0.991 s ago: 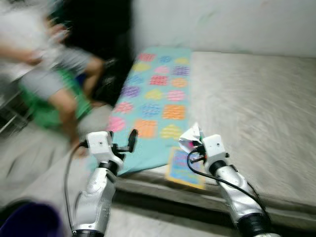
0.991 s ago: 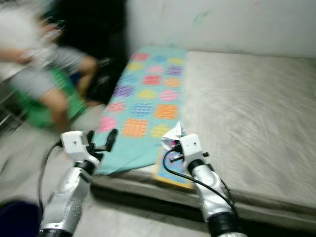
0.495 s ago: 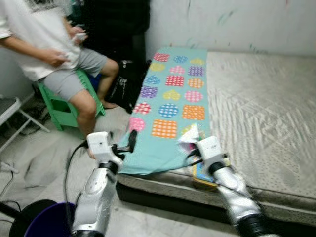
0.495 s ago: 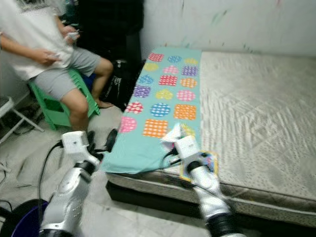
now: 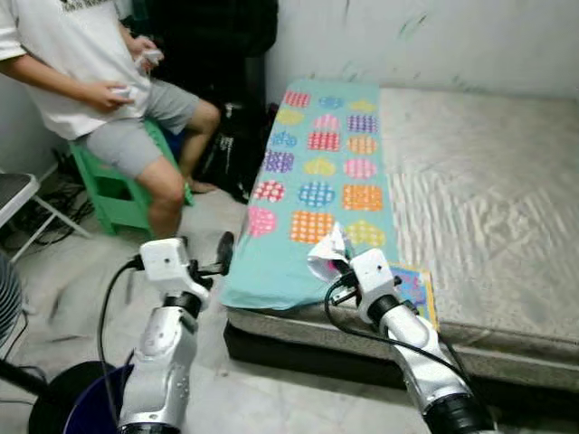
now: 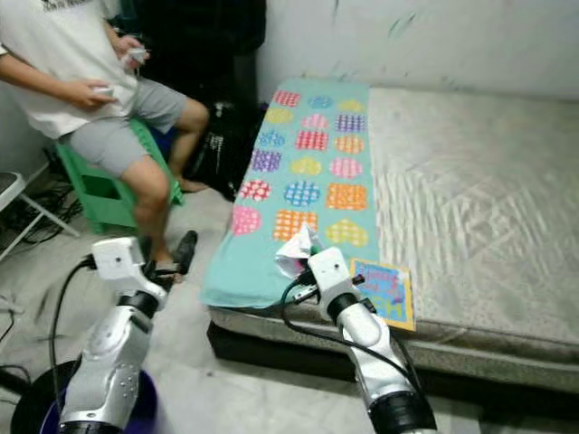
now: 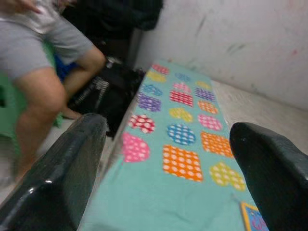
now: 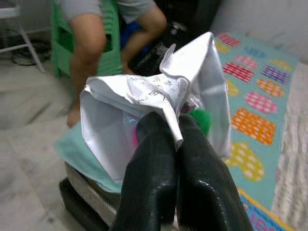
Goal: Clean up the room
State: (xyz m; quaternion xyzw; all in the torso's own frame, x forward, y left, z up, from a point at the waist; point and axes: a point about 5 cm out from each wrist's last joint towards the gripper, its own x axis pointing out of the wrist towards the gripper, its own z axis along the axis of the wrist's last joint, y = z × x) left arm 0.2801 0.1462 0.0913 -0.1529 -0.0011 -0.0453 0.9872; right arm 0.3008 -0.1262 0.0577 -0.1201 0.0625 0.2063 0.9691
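My right gripper (image 8: 166, 127) is shut on a crumpled white wrapper (image 8: 144, 108) with print on it, held above the near edge of the mattress (image 5: 479, 172); the wrapper (image 5: 327, 253) shows white in the head view too. My left gripper (image 7: 168, 168) is open and empty, raised over the floor beside the bed, its black fingers (image 5: 223, 249) pointing toward the teal dotted blanket (image 5: 317, 181). A dark round bin (image 5: 77, 402) with a blue inside stands on the floor at my lower left.
A person (image 5: 90, 81) sits on a green stool (image 5: 113, 185) at the left, beside a black bag (image 5: 231, 145). A colourful flat book (image 6: 384, 289) lies on the mattress by the blanket. A white chair (image 5: 23, 199) stands at the far left.
The camera has swung and steadied, bringing the person, the floor and the bin into focus. My right gripper still holds the wrapper; my left gripper stays open.
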